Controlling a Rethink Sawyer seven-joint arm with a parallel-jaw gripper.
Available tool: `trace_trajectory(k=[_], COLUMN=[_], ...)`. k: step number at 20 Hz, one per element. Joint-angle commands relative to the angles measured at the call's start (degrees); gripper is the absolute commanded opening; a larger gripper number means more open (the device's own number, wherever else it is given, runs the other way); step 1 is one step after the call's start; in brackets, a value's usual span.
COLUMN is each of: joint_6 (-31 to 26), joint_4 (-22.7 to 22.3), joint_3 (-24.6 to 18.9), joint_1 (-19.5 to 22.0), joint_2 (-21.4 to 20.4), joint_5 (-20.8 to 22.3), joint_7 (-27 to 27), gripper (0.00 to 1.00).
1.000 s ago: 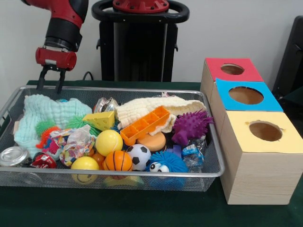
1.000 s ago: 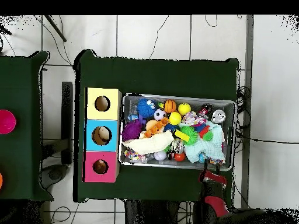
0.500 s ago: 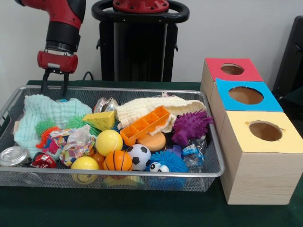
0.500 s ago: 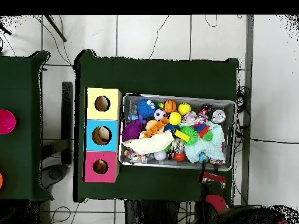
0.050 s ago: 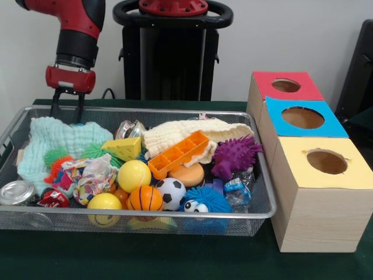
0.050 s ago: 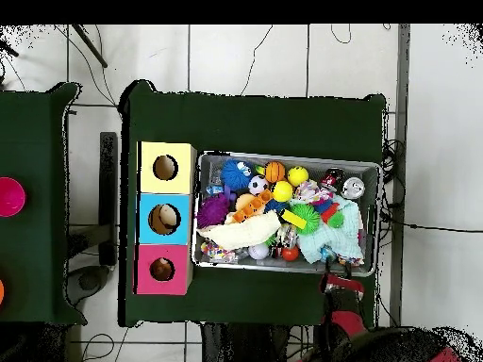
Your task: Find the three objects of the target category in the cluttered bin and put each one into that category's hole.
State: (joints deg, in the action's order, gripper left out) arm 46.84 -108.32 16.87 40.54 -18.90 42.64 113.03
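We hover our hand (image 5: 67,106), fingers spread and empty, over the silver wire-mesh bin (image 5: 256,211); still searching (nothing picked). Just below lies the pale mint crinkled cloth (image 5: 61,138). Next: choose a target, descend.

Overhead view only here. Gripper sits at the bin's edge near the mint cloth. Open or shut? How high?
Observer: The front view shows the gripper open and empty.
Operator: Height?
Observer: Its tips hang below the bin's far rim, behind the mint cloth.
Operator: Orange tray lying flat?
Observer: No. The tray is tilted, its higher end resting on the cream cloth.
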Motion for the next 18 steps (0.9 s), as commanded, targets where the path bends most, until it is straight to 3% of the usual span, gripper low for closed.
trace_trajectory(k=[1,10,18], joint_6=[-3.31,-7.63,-6.82], joint_4=[5.94,5.65,6.67], joint_3=[-4.04,-5.59,-6.94], joint_1=[-2.03,-3.66,-4.12], joint_2=[0.17,-3.57,-0.47], joint_5=[-2.62,-2.54,-5.00], joint_7=[5.04,7.41,7.87], gripper=[1.00,1.00,1.00])
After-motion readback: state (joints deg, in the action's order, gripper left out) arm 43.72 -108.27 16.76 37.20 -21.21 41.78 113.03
